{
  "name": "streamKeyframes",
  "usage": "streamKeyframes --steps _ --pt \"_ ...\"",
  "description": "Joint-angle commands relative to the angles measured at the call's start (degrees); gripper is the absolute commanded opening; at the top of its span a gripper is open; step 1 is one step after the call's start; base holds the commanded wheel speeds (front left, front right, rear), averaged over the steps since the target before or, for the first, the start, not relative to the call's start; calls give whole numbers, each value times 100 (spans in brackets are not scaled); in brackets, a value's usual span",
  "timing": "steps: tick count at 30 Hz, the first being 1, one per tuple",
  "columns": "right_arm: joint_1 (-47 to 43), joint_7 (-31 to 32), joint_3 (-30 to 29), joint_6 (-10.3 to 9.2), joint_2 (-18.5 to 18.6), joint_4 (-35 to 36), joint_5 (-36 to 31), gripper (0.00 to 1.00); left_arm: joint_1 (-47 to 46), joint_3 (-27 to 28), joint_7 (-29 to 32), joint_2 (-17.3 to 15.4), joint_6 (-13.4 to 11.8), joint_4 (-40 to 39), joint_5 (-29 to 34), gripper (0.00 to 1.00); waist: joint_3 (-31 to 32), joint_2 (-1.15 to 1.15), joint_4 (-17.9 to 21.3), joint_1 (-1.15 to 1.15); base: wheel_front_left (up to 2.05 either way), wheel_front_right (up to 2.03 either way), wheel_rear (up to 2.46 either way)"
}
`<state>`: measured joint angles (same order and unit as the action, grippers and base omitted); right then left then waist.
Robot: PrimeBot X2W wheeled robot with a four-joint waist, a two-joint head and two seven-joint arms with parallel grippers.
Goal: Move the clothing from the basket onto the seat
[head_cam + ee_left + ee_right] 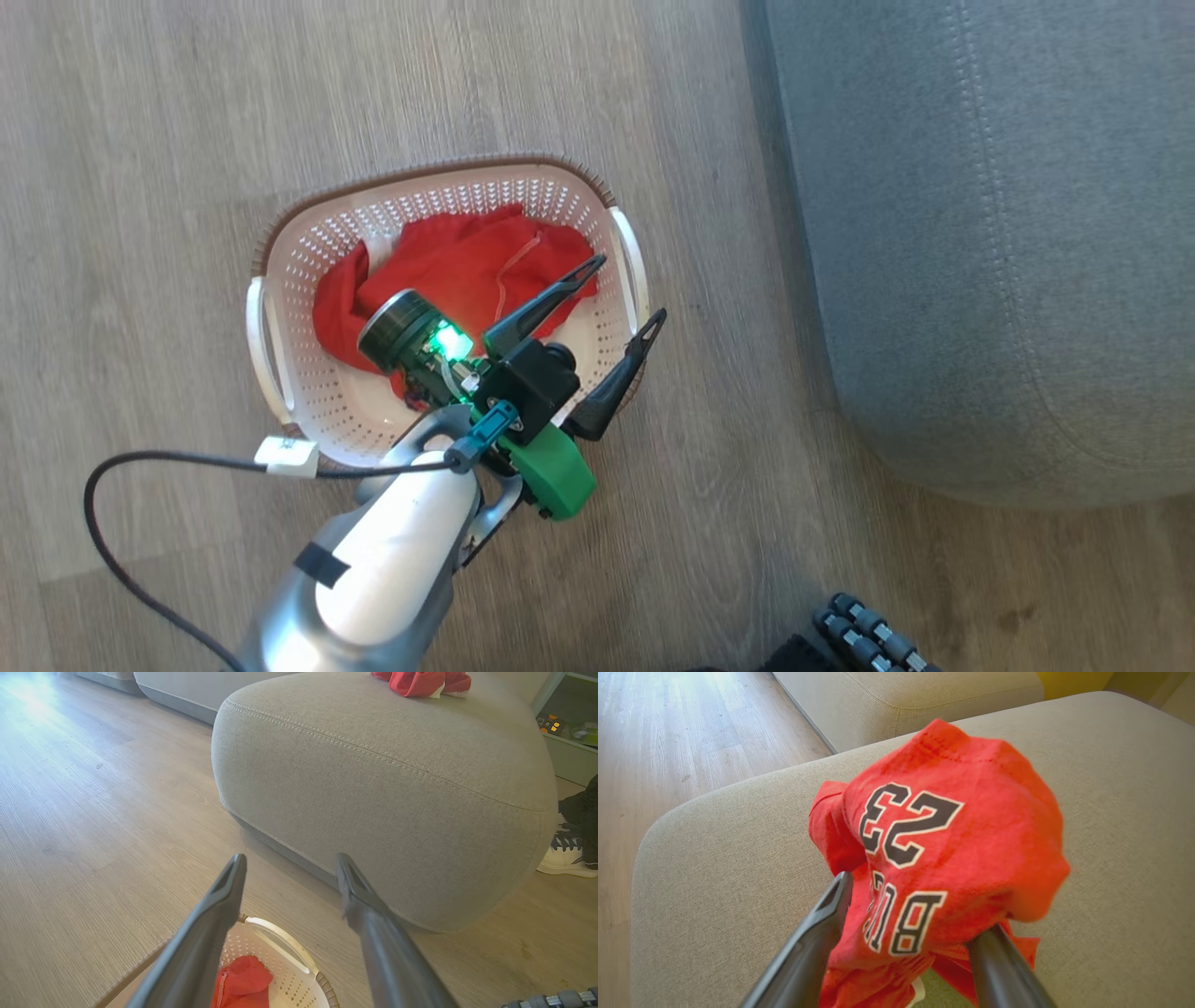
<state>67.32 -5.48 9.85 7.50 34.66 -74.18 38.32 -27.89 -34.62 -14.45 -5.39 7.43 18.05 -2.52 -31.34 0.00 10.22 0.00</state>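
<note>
Our right gripper [915,905] stands spread, jersey [943,826] between its fingers over the seat [714,882]; left gripper [629,288] gapes empty above the basket [308,252].

The smooth white-and-silver forearm shell [392,551] wears a strip of black tape [320,564]. A thin black cable [187,456] with a white label [287,455] ends in a teal plug [490,431]. A green plastic bracket [555,471] and black block [532,378] back the left tool [627,289], with long tapered dark fingers [551,303]; a green light [452,341] glows beside. The right tool [917,905] has matching dark grey fingers.
</note>
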Motion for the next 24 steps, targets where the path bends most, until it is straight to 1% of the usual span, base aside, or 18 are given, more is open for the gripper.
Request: streamKeyframes --steps 1,8,12,15,20,24 --pt "-90 26 73 -1 141 85 -10 100 70 138 -55 27 5 -144 -11 100 58 0 20 0 0 0 0" --pt "-185 154 296 -1 122 58 -98 100 190 145 -55 83 5 -132 -97 100 451 0 114 0 0 0 0" --pt "-256 159 408 -1 218 46 -186 100 288 126 -55 146 5 -129 -177 100 750 0 152 0 0 0 0" --pt "-306 200 500 -1 169 40 -239 100 394 146 -55 190 5 -112 -239 100 1004 0 210 0 0 0 0" --pt "-322 104 691 -1 107 77 -339 100 591 157 -55 227 5 -89 -327 100 1402 0 317 0 0 0 0" --pt "-379 -55 828 -1 52 258 -308 100 720 221 -55 240 5 -104 -384 100 1680 0 355 0 0 0 0"
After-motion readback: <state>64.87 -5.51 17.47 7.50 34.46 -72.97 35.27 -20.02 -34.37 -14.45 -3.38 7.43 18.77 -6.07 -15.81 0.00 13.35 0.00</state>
